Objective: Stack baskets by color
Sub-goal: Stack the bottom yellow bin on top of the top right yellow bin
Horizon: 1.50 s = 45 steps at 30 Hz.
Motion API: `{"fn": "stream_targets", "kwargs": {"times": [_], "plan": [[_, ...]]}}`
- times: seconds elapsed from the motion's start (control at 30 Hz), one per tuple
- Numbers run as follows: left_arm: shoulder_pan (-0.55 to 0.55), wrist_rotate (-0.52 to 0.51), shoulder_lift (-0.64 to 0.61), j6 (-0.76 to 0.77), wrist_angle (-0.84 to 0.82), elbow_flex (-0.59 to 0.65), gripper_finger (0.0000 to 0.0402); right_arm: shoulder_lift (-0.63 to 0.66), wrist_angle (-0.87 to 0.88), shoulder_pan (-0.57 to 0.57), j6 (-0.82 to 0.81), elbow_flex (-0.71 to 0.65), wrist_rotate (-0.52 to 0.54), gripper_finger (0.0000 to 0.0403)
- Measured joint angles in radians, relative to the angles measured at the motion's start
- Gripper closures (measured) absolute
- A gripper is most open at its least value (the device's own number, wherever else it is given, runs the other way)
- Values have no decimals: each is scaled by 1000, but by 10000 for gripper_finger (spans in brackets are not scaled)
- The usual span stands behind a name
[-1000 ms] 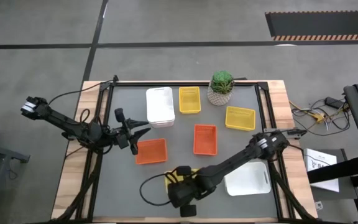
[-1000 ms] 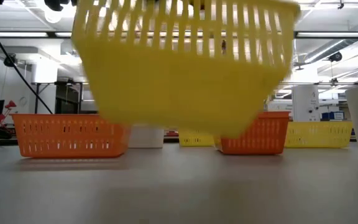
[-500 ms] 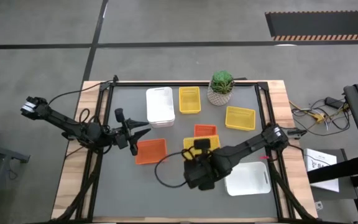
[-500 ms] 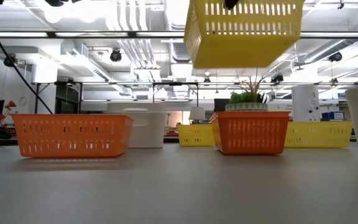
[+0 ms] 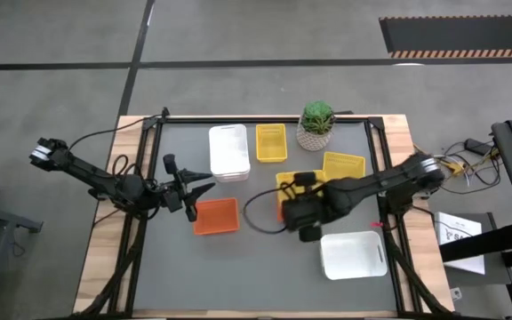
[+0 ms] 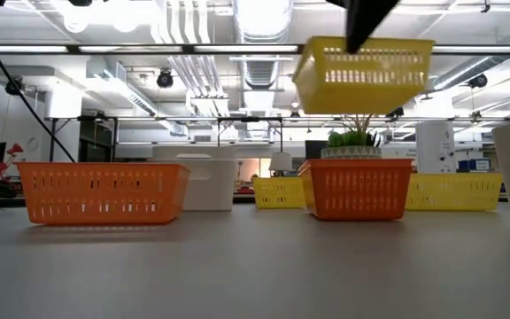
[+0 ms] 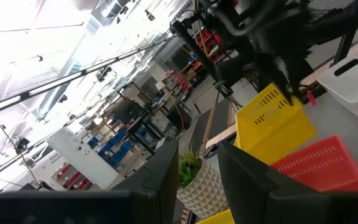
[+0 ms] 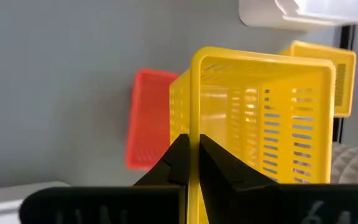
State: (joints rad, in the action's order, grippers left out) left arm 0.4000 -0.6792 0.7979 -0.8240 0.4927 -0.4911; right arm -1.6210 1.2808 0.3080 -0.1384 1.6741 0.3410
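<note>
My right gripper [image 5: 299, 208] is shut on a yellow basket [image 5: 293, 185] and holds it in the air over the orange basket [image 6: 357, 188] at mid-table. Another orange basket [image 5: 216, 215] rests flat on the table left of centre. My left gripper [image 5: 199, 187] hangs just beyond its left far corner, open, with nothing between its fingers. A white basket [image 5: 229, 151] and a yellow basket [image 5: 271, 142] rest at the far edge. A further yellow basket [image 5: 343, 167] rests at the right, and a white basket [image 5: 354, 253] near right. My right gripper pinches one wall of the yellow basket at its rim [image 8: 193, 134], one finger [image 8: 219, 163] inside the basket and the other outside. The fingers slant down from the table's right side. The basket hangs tilted, clear of the table and of the orange basket below.
A green plant in a woven white pot [image 5: 316, 124] stands at the far edge between the two resting yellow baskets. Bare grey table shows along the near edge and in the near left. Cables trail from both arms.
My right gripper, still shut on the yellow basket, has swung from the table's near edge toward the far and right side and risen. The basket has gone with it, lifted clear, and now hangs over the middle orange basket.
</note>
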Motion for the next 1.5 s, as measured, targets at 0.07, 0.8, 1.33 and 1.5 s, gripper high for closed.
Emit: {"fn": "stream_targets", "kwargs": {"times": [0.07, 0.8, 1.33, 1.5], "plan": [[0, 0, 0, -1, 5, 0, 304, 82, -37, -17, -5, -96, 0, 391], [-1, 3, 0, -152, 76, -4, 304, 656, -172, -388, 78, -766, 1, 391], [-1, 3, 0, -153, 76, -4, 304, 589, -277, -453, 150, -840, -23, 390], [-1, 3, 0, -153, 76, -4, 304, 517, -278, -453, 138, -840, -29, 386]]}}
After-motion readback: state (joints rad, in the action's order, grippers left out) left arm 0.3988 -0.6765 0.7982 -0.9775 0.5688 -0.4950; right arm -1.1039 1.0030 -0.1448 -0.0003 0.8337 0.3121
